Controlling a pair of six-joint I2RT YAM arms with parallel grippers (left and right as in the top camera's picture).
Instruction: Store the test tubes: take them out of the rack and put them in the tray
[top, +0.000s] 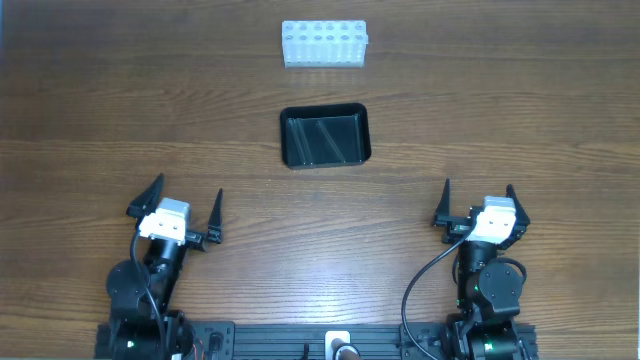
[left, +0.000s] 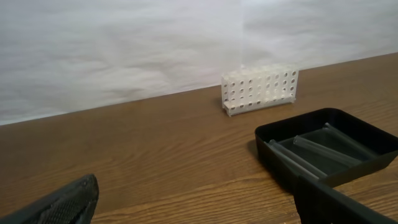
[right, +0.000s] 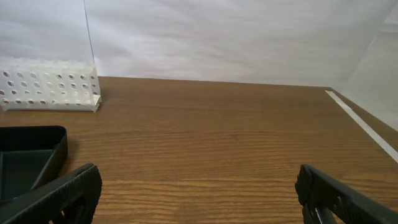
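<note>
No text, label, number or sign can be read anywhere here.

Wood-grain table (top: 120, 110), smooth; glossy black plastic tray (top: 285, 142); translucent white plastic rack (top: 324, 44); clear glassy tubes (left: 323, 150); matt textured jaws.

1. Robot lab test bench, not a home.
2. Bare wood-grain tabletop (top: 100, 120), plain white backdrop (left: 124, 50) at the far edge.
3. Labware: white tube rack (top: 324, 44) far, black tray (top: 284, 140) nearer, holding clear tubes (left: 317, 149).
4. Black mounting rail (top: 270, 335) along the near edge.
</note>
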